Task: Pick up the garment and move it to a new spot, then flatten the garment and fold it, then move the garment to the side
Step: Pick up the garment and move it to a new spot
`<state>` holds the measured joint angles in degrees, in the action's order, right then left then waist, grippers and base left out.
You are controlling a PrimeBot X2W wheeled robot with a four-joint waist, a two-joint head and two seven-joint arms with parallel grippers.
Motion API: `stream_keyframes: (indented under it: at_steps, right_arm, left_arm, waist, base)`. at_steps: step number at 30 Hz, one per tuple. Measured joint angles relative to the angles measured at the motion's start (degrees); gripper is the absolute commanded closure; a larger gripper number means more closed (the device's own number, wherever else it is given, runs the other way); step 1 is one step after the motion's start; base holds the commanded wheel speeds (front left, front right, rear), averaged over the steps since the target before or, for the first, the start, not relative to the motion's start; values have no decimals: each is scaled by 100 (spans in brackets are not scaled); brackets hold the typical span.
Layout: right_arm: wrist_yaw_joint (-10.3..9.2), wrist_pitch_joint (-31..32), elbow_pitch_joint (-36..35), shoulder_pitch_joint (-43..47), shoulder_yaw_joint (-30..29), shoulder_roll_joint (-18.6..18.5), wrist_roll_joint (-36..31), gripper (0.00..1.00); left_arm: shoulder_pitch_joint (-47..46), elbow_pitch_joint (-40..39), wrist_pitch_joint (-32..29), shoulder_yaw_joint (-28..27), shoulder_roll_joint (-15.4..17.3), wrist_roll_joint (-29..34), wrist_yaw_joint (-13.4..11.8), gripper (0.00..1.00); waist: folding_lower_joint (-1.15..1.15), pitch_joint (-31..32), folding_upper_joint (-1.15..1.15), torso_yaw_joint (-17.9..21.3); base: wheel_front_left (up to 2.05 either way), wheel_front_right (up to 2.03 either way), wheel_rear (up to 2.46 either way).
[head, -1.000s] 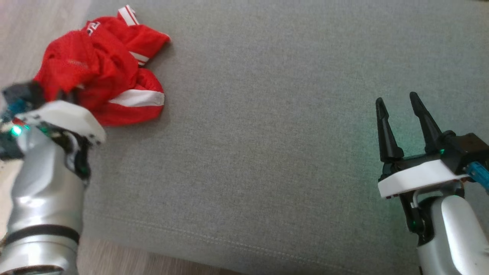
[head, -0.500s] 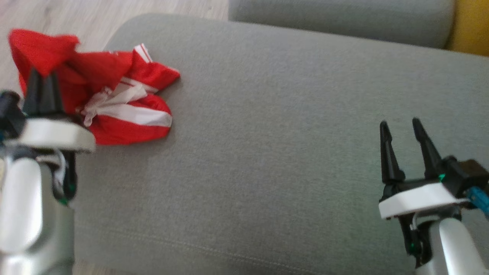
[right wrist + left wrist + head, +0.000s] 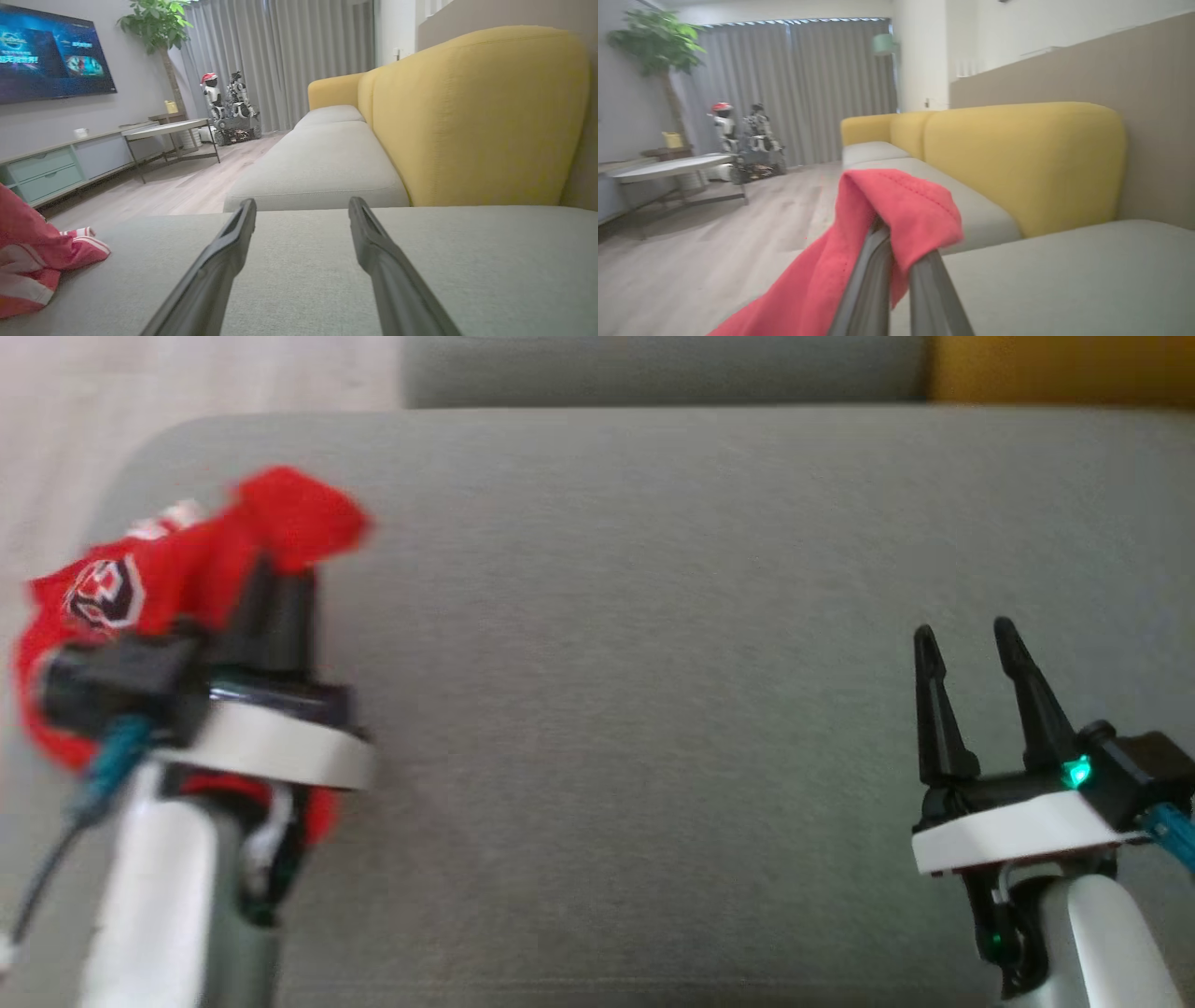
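The garment [image 3: 140, 583] is a red sports piece with white stripes and a dark badge, bunched at the left end of the grey sofa seat [image 3: 635, 663]. My left gripper [image 3: 280, 579] is shut on the garment [image 3: 896, 210], a fold of red cloth draped over its fingertips and the rest hanging down to the left. The garment's lower part [image 3: 32, 261] trails on the seat in the right wrist view. My right gripper [image 3: 966, 639] stands open above the seat's right side, nothing between its fingers [image 3: 224, 252].
A yellow sofa back [image 3: 472, 112] rises behind the seat, with a second grey cushion [image 3: 322, 168] beyond. Wooden floor [image 3: 691, 261] lies past the seat's left edge, with a low table [image 3: 168, 130], a TV cabinet [image 3: 51, 168] and a potted plant [image 3: 654, 42] across the room.
My left gripper has lifted part of the garment off the seat and carried it rightward; the cloth now hangs bunched from the fingers. The head camera has tilted up. The right gripper stays open but has moved a little.
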<state>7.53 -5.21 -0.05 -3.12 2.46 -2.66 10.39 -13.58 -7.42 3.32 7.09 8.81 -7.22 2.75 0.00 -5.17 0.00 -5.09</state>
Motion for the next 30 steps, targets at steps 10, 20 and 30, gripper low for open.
stream_keyframes:
  at_steps: [10,20,30]
  right_arm:
    - [0,-212,-180,-393,188,0,400,0]
    - [0,-597,14,-593,389,1,861,0]
    - [0,-772,322,-773,495,8,1027,0]
  left_arm:
    - [-1105,300,-256,1206,-404,210,201,100]
    - [-2106,1589,-272,1892,-549,123,237,100]
    - [-2252,3244,-361,2409,-584,-465,312,0]
  waist:
    - [0,-756,0,1298]
    - [1,-1552,0,2575]
    - [1,-1972,0,2939]
  base:
    - [0,0,0]
    - [0,0,0]
    - [0,0,0]
